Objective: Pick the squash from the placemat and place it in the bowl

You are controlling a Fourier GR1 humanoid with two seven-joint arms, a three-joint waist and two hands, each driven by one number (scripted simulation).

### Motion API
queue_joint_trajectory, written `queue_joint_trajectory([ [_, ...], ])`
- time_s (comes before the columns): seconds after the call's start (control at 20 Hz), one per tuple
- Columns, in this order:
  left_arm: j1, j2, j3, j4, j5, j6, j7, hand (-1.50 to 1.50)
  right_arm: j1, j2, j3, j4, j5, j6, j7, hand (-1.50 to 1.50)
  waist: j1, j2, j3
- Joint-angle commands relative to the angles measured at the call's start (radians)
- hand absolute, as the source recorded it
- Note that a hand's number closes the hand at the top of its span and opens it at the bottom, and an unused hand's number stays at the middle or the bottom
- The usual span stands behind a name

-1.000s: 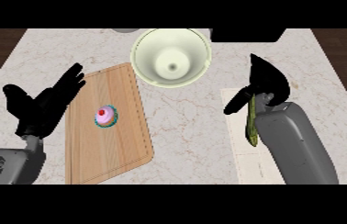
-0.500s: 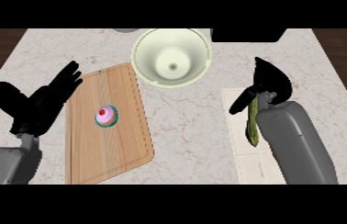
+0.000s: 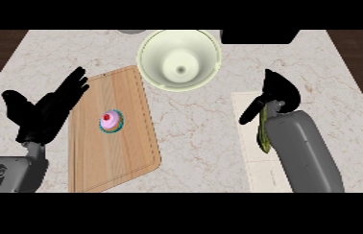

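Pale marble counter (image 3: 191,132), dark wood floor (image 3: 10,39) at its corners.

Right robot hand (image 3: 278,95) reaches for squash (image 3: 263,132) on placemat (image 3: 247,132).

The bowl (image 3: 178,59) was set at the far middle of the counter (image 3: 199,132). A cutting board (image 3: 113,132) was laid to its near left, with a cupcake (image 3: 111,121) placed on it. The placemat (image 3: 257,156) was laid at the right. The squash (image 3: 263,132) lay on the placemat under the right hand (image 3: 278,95). The left hand (image 3: 48,111) was held open beside the board's left edge.
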Motion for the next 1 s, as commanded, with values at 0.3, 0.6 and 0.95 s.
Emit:
queue_joint_trajectory([
  [0.3, -0.043, -0.041, 0.011, -0.015, -0.037, 0.011, 0.057, 0.00, 0.038, 0.010, -0.046, 0.095, 0.039, -0.001, 0.028, -1.50, 0.000, 0.001, 0.000],
  [0.6, 0.023, -0.003, 0.081, 0.001, -0.004, -0.102, 0.002, 0.00, 0.040, -0.020, -0.094, 0.148, 0.044, -0.001, -0.037, -1.50, 0.002, 0.001, 0.000],
  [0.95, -0.028, -0.092, 0.038, -0.035, -0.094, -0.018, 0.069, 0.00, 0.049, 0.045, -0.092, 0.305, 0.099, -0.145, -0.107, -1.50, 0.003, 0.001, 0.000],
])
